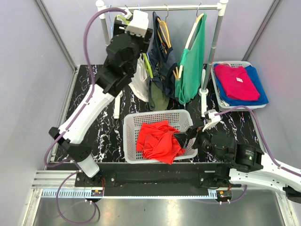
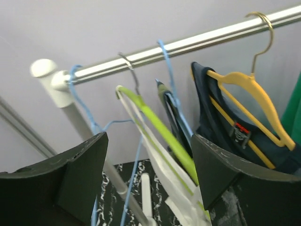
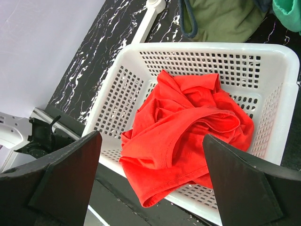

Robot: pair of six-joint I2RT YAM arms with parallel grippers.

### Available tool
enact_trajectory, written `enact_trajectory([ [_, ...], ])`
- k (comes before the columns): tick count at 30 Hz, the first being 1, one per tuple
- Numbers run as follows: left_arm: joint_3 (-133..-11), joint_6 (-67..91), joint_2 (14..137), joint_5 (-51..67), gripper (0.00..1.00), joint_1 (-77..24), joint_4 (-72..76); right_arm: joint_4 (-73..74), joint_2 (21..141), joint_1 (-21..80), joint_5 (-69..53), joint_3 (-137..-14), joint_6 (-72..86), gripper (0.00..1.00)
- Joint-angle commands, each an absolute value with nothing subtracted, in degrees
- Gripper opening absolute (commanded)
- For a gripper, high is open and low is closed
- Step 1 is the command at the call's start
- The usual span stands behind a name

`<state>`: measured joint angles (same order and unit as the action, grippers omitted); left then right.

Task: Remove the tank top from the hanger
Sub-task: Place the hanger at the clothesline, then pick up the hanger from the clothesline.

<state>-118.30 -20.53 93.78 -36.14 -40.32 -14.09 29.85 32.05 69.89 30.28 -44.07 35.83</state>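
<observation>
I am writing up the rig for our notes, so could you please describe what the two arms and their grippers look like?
The left arm and right arm each pair white links with bulky black joints, and a purple cable trails along each. The left gripper and right gripper have broad, matt black wedge fingers, scuffed pale at the edges.

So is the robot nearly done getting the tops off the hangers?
One looks done: a red top lies in the white basket, and a blue hanger hangs bare on the rail. In hand: nothing; the left gripper is open up by the lime-green hanger, the right gripper open above the basket. Left: the white top, navy top and green top are still hung.
</observation>
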Motion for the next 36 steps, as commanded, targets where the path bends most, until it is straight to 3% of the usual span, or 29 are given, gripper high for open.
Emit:
enact_trajectory([
  [1,-123.1,-17.1,98.2,-36.4,0.78,-40.4,-13.2,28.9,32.1,69.6,30.1,-45.0,36.2,0.98],
  [10,-122.8,-14.7,101.0,-38.8,0.77,-40.4,-12.7,30.3,31.2,69.6,30.8,-44.9,36.7,0.98],
  [25,-112.8,-12.7,94.6,-39.3,0.73,-37.0,-14.9,31.9,29.4,69.5,31.1,-44.0,37.7,0.99],
  [27,-112.2,-12.3,94.0,-38.8,0.7,-36.3,-15.3,32.1,29.1,69.5,31.0,-43.7,37.9,0.99],
  [31,-111.5,-11.9,92.9,-38.3,0.54,-35.7,-15.8,32.1,29.2,69.6,31.2,-43.4,38.2,0.99],
  [36,-111.4,-11.6,92.9,-37.8,0.46,-35.3,-16.2,32.0,29.6,69.5,31.0,-43.3,38.6,0.99],
])
